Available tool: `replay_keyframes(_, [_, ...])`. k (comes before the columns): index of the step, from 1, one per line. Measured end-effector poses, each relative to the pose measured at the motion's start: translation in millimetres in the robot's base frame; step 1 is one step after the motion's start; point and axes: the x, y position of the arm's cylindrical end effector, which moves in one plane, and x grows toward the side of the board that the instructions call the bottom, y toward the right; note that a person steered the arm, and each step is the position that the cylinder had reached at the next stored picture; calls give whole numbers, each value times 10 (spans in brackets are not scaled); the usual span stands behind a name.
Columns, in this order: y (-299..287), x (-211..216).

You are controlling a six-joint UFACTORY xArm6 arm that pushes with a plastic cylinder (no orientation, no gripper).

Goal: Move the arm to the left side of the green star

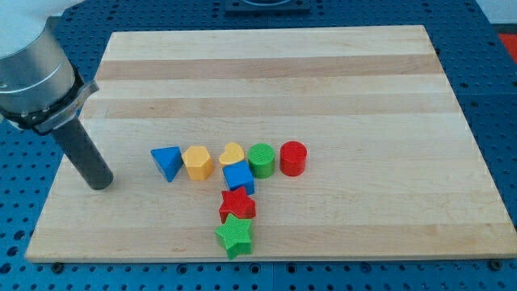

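Nearest the view's bottom sits the green star point(234, 235), touching the red star point(237, 204) above it — then the blue cube point(238, 175). Farther up runs a row: blue triangle point(167, 162), yellow hexagon point(197, 162), yellow heart point(232, 153), green cylinder point(261, 159), red cylinder point(293, 158). My tip point(98, 183) rests well left of the blocks — a bare rod, no fingers. No writing shows.

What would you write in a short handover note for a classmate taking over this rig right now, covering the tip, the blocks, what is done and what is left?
Tip: my tip rests on the wooden board near its left edge, clear of all blocks, left of the blue triangle.
Blocks: a row of blue triangle, yellow hexagon, yellow heart, green cylinder, red cylinder; below the heart, a blue cube, then the red star, then the green star at the bottom.
Done: nothing touched.
Left: bring the tip down and right, stopping just left of the green star.
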Motion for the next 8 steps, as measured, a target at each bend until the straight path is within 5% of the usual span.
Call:
replay_keyframes(2, [2,584])
replay_keyframes(8, [220,928])
